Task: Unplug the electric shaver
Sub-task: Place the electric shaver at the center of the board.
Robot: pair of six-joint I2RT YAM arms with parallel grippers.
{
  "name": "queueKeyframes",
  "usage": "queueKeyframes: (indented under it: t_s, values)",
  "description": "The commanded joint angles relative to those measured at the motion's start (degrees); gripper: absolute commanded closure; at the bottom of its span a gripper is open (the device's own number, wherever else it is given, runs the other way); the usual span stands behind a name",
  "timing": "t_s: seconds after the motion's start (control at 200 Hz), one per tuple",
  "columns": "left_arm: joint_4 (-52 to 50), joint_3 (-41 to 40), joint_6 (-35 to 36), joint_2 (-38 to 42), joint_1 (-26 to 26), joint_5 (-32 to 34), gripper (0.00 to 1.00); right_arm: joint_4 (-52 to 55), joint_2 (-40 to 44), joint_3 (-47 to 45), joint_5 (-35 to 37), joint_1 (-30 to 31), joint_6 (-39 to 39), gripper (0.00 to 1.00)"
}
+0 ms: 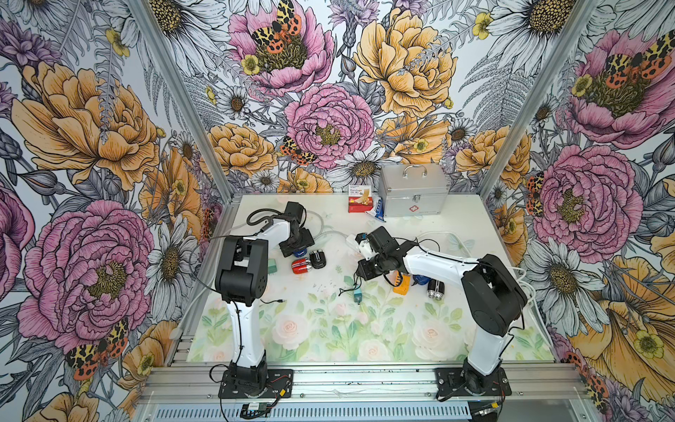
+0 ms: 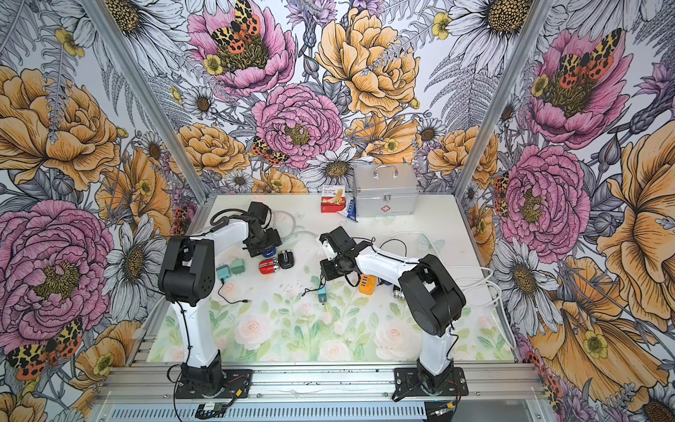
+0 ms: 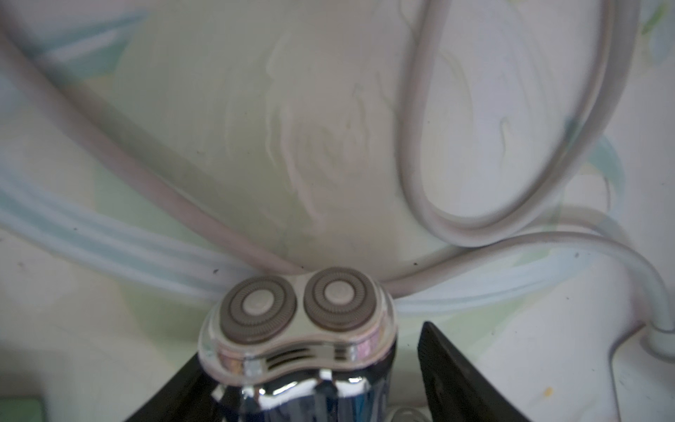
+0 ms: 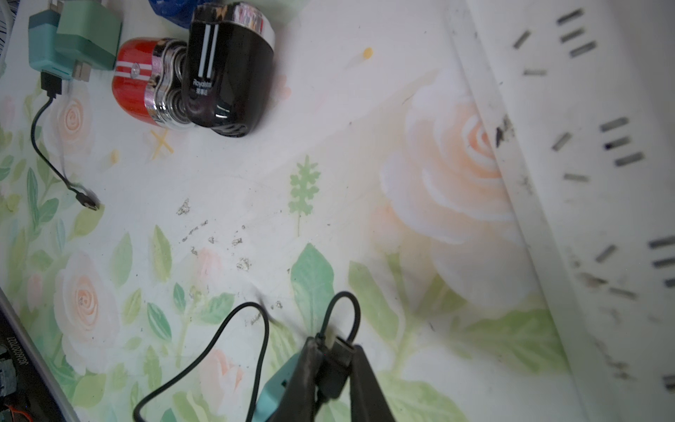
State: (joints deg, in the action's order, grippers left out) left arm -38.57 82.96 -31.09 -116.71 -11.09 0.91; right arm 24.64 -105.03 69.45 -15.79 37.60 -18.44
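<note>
Top views are both mostly taken up by the floral walls, with a silver case (image 1: 412,199) parked at the worktop's far edge and a red bandage box (image 1: 359,202) just beside it. A white power strip (image 4: 584,201) is seen up close in the right wrist view, sockets facing up.

The blue shaver (image 3: 299,314) is found at the far-left part of the worktop, right under the left arm's wrist. A white cable (image 3: 511,226) is looped on the worktop behind its two round heads. The left claw (image 3: 312,349) is spread apart around it. One finger is seen right against the shaver's side, while the other finger (image 3: 449,376) is kept off it with a clear gap.

A red shaver (image 4: 133,80) and a black shaver (image 4: 230,73) are laid touching each other, just beside the blue one.

Near the middle, a teal adapter (image 1: 357,294) is left lying on the worktop. The right claw (image 4: 336,345) is hung just over that adapter, and a black plug (image 4: 334,369) is sat between its fingers, pretty much filling the gap. Whether it's actually pinched or just loose in there can't be told.
</note>
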Motion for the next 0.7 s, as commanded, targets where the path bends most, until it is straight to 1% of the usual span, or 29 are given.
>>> queueKeyframes:
  t_s: [0.0,0.185,0.21,0.31,0.325,0.345,0.475,0.63,0.65,0.696]
  values:
    - [0.04,-0.84,0.35,5.30,-0.87,2.98,0.17,0.43,2.68,0.03,2.02,0.47,0.77,0.77]
    - [-2.75,-2.89,0.35,11.83,-4.91,9.55,0.14,0.81,4.02,-0.28,3.13,0.45,1.37,0.68]
    - [-3.17,-3.40,0.21,14.50,-5.65,10.44,0.14,0.89,4.20,-0.28,3.23,0.41,1.37,0.67]
    - [-3.88,-5.63,-0.57,18.33,-9.03,10.69,0.13,1.26,4.80,-0.45,3.78,0.19,1.55,0.62]
    - [-3.87,-6.06,-0.74,18.88,-9.61,12.25,0.13,1.28,4.88,-0.50,3.83,0.12,1.52,0.61]
    - [-3.87,-6.60,-0.92,19.50,-10.47,12.57,0.13,1.36,4.99,-0.54,3.76,-0.02,1.63,0.61]
    - [-4.20,-9.30,-2.46,22.31,-16.85,12.15,0.12,1.77,5.75,-0.89,3.76,-0.77,1.82,0.56]
    - [-4.50,-11.50,-4.85,23.15,-24.45,11.49,0.12,2.16,7.87,-1.67,5.70,-1.75,2.05,0.50]
    - [-4.50,-11.77,-5.12,23.20,-25.40,9.79,0.12,2.21,8.26,-1.83,5.97,-1.95,2.08,0.49]
    - [-4.43,-12.38,-5.74,23.28,-27.29,9.61,0.12,2.32,9.10,-2.24,6.85,-2.49,2.01,0.46]
